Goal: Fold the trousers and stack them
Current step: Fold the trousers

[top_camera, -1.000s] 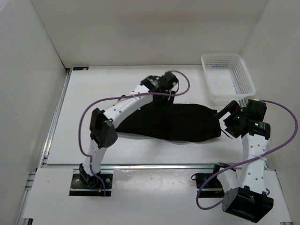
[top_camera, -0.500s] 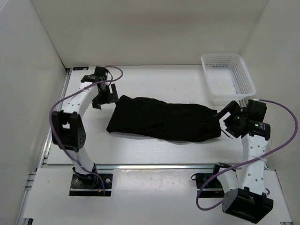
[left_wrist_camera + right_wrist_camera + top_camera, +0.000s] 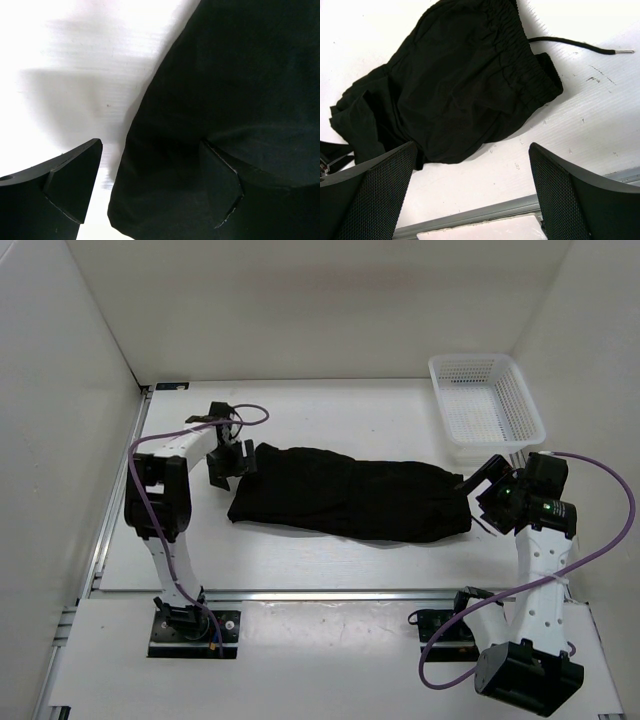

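The black soft-fabric trousers (image 3: 350, 500) lie lengthwise on the white tabletop (image 3: 330, 410), waistband just beside the white plastic mesh basket (image 3: 487, 405), cuffs well away from it. The left hand (image 3: 228, 455), wide open and empty, straddles the cuff edge. The right hand (image 3: 482, 495), open and empty, hovers at the basket-side waistband. Before pinching, the left hand should probably sink until every cloth layer sits inside its grip.

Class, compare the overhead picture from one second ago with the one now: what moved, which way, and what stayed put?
The left gripper swung left from over the middle of the trousers to their left end, where it now hangs open with one finger above the fabric. Nothing was visibly gripped or released. The trousers, the open right gripper and the basket stayed as they were.
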Tool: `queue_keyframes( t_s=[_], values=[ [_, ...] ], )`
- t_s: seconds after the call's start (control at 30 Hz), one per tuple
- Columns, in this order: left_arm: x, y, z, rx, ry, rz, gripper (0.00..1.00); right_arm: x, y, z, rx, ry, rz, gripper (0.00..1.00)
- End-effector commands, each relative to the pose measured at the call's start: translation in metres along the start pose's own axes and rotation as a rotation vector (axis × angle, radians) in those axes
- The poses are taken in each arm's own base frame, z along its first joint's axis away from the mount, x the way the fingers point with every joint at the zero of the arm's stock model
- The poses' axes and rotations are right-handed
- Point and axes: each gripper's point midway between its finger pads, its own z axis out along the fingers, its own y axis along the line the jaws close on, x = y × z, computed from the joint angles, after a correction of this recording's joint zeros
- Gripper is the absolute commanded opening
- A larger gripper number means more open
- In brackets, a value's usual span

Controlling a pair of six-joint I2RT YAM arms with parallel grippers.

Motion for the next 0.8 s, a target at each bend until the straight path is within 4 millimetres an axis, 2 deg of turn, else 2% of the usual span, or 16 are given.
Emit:
queue_keyframes(
  t_s=[0.0, 0.03, 0.17, 0.3, 0.33, 0.37, 0.47, 0.5, 0.53, 0.57, 0.67, 0.73, 0.77],
  values=[
    [-0.009, -0.009, -0.02, 0.074, -0.065, 0.023, 0.89, -0.006, 0.006, -0.004, -0.016, -0.017, -0.025, 0.97],
    [-0.002, -0.006, -0.009, 0.064, -0.03, 0.019, 0.89, -0.006, 0.006, -0.004, -0.016, -0.017, -0.025, 0.97],
    [0.011, -0.001, 0.013, 0.027, 0.032, 0.02, 0.89, -0.008, 0.01, -0.007, -0.03, -0.019, -0.028, 0.97],
    [0.016, -0.007, 0.018, 0.025, 0.048, 0.031, 0.84, -0.008, 0.01, -0.007, -0.03, -0.019, -0.028, 0.97],
    [0.018, -0.007, 0.021, 0.03, 0.061, 0.029, 0.81, -0.006, 0.008, -0.007, -0.03, -0.019, -0.028, 0.97],
    [0.019, -0.01, 0.021, 0.043, 0.065, 0.029, 0.66, -0.006, 0.008, -0.007, -0.03, -0.019, -0.028, 0.97],
    [0.018, -0.014, 0.017, 0.066, 0.061, 0.03, 0.38, -0.006, 0.008, -0.007, -0.03, -0.019, -0.028, 0.97],
    [0.022, -0.013, 0.018, 0.063, 0.071, 0.028, 0.24, -0.006, 0.008, -0.007, -0.03, -0.019, -0.028, 0.97],
    [0.021, -0.013, 0.016, 0.065, 0.062, 0.03, 0.15, -0.006, 0.008, -0.007, -0.03, -0.019, -0.028, 0.97],
    [0.021, -0.015, 0.015, 0.074, 0.065, 0.029, 0.1, -0.006, 0.008, -0.007, -0.03, -0.019, -0.028, 0.97],
    [0.017, -0.016, 0.008, 0.072, 0.04, 0.013, 0.1, -0.006, 0.008, -0.007, -0.03, -0.019, -0.028, 0.97],
    [0.003, 0.0, -0.007, 0.014, -0.011, -0.048, 0.1, -0.008, 0.01, -0.008, -0.034, -0.027, -0.03, 0.97],
    [-0.006, 0.006, -0.025, -0.012, -0.063, -0.075, 0.1, -0.008, 0.01, -0.008, -0.034, -0.027, -0.03, 0.97]
  ],
)
